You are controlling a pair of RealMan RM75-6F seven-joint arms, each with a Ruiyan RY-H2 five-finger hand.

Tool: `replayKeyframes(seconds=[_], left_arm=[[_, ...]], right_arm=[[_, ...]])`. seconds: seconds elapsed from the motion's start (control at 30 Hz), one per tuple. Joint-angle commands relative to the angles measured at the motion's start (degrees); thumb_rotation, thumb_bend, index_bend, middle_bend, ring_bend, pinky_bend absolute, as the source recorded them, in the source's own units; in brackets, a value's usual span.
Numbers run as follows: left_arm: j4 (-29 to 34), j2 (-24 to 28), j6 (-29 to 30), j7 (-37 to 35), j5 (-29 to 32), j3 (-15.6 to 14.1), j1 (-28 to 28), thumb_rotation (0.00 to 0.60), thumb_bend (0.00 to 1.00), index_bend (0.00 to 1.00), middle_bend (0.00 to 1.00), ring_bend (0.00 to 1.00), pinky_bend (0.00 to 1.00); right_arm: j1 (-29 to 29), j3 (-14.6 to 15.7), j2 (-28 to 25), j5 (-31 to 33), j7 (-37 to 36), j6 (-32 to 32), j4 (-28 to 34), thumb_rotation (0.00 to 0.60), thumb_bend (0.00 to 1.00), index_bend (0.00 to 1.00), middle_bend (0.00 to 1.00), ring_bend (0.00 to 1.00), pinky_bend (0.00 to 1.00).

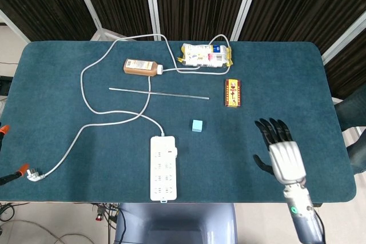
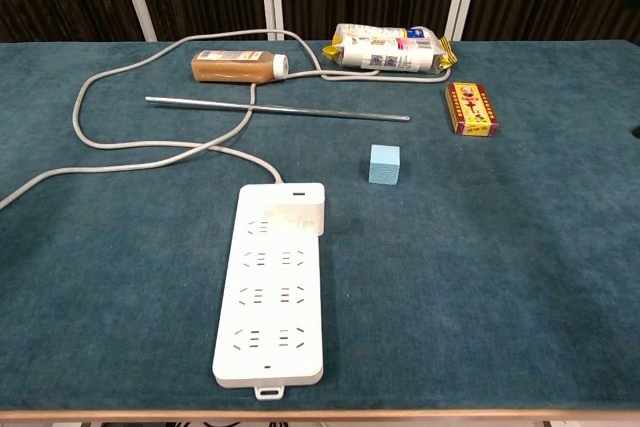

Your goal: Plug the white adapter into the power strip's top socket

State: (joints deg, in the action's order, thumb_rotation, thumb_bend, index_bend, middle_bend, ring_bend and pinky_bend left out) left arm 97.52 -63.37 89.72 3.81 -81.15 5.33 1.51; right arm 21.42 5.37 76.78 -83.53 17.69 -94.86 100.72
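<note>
The white power strip [image 1: 162, 167] [image 2: 274, 282] lies near the table's front edge, its cord running off to the left. The white adapter [image 2: 301, 216] [image 1: 173, 152] sits in the strip's top socket on the right side. My right hand [image 1: 281, 151] hovers over the right front of the table, far from the strip, fingers spread and holding nothing. The chest view does not show it. My left hand shows only at the left edge of the head view.
A small light-blue cube [image 1: 197, 126] [image 2: 384, 164] lies just right of the strip. Farther back are a thin metal rod [image 1: 159, 93], a brown bottle [image 1: 141, 67], a snack packet [image 1: 206, 55] and a red-yellow box [image 1: 233, 92]. The cord's plug [image 1: 33, 174] lies at front left.
</note>
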Motion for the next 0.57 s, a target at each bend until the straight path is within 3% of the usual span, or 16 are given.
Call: replayKeyframes(seconds=[0.03, 0.3, 0.57], left_arm=[[-0.2, 0.0, -0.2, -0.2, 0.3, 0.2, 0.1, 0.6, 0.13, 0.11, 0.0, 0.0, 0.0], [-1.8, -0.5, -1.7, -0.9, 1.8, 1.0, 0.9, 0.6, 0.13, 0.11, 0.0, 0.0, 0.0], [-3.0, -1.2, -1.7, -1.0, 0.9, 1.1, 1.5, 0.6, 0.13, 0.11, 0.0, 0.0, 0.0]], right_arm=[[-6.1, 4.0, 2.6, -6.4, -4.3, -3.8, -8.5, 0.6, 0.32, 0.1, 0.14, 0.09, 0.09], [-9.6, 2.3, 4.0, -6.6, -4.1, -4.7, -12.6, 0.6, 0.32, 0.1, 0.14, 0.09, 0.09], [-11.2, 0.4, 2.8, -7.7, -4.6, -4.7, -12.4, 0.6, 0.32, 0.1, 0.14, 0.09, 0.09]])
